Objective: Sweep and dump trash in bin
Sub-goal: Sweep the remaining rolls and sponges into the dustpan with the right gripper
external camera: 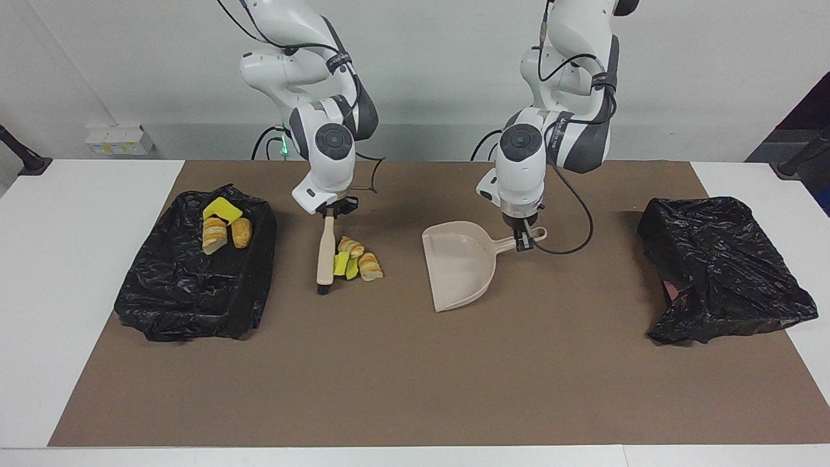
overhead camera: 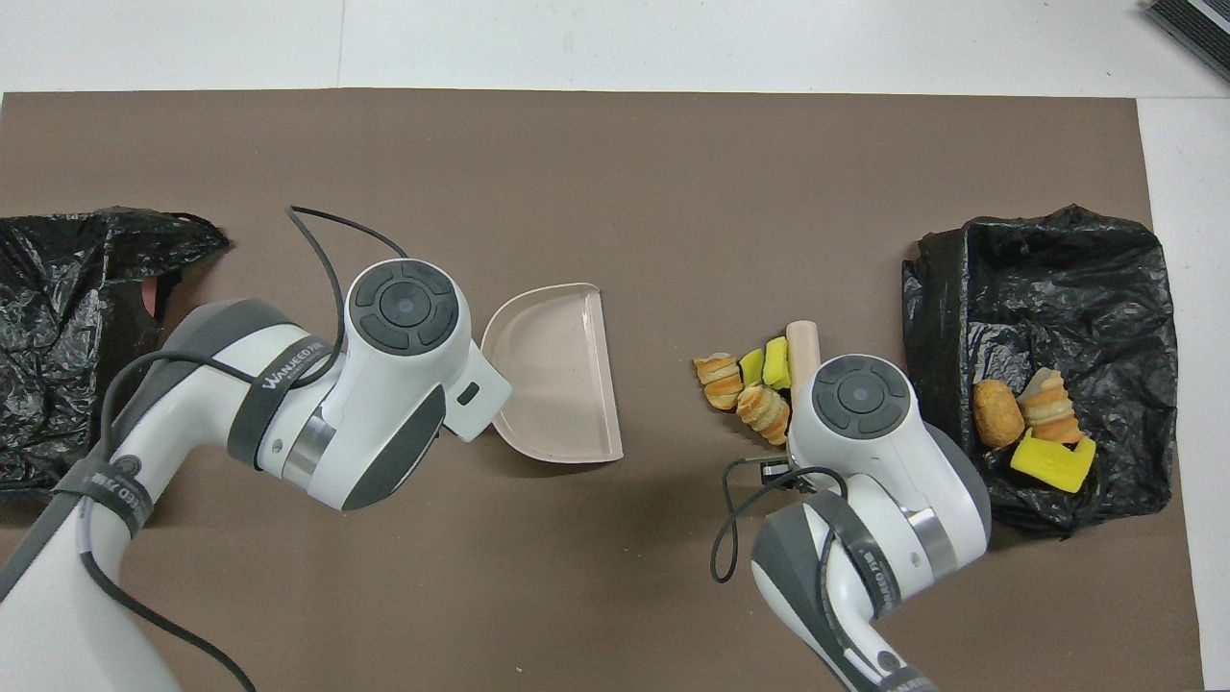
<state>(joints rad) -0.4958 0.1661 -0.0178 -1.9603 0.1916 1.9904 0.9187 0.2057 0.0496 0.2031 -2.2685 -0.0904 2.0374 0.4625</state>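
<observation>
The right gripper (external camera: pixel 333 209) hangs over the middle of the brown mat (external camera: pixel 415 376), its fingers clamped on one end of a wooden-handled brush (external camera: pixel 325 250). The brush reaches out nearly level from that gripper, its dark tip resting on the mat. Touching the brush, on the side toward the left arm, lies a small pile of trash (external camera: pixel 356 261): two tan-and-white striped croissant-like pieces and two bright yellow sponge chunks, bunched together. In the overhead view the same pile (overhead camera: pixel 748 384) shows just beside the right arm's wrist, with the end of the brush handle (overhead camera: pixel 802 344) poking out from under the wrist.

The left gripper (external camera: pixel 524 241) is down low, closed on the handle of the beige dustpan (external camera: pixel 459 263). The pan lies flat on the mat below and beside that gripper, on the side toward the pile, with bare mat between its tray and the pile. From above, the dustpan (overhead camera: pixel 557 375) holds nothing, and its straight lip faces the pile; the left gripper itself is hidden there under the arm's wrist.

Off past the right gripper, at the right arm's end of the table, sits a bin lined with a black plastic bag (external camera: pixel 194 285). In it lie a yellow sponge chunk (external camera: pixel 222 209), a striped croissant-like piece (external camera: pixel 214 235) and a round brown bun (external camera: pixel 242 232). Off past the left gripper, at the left arm's end, rests a second crumpled black bag (external camera: pixel 723 269).
</observation>
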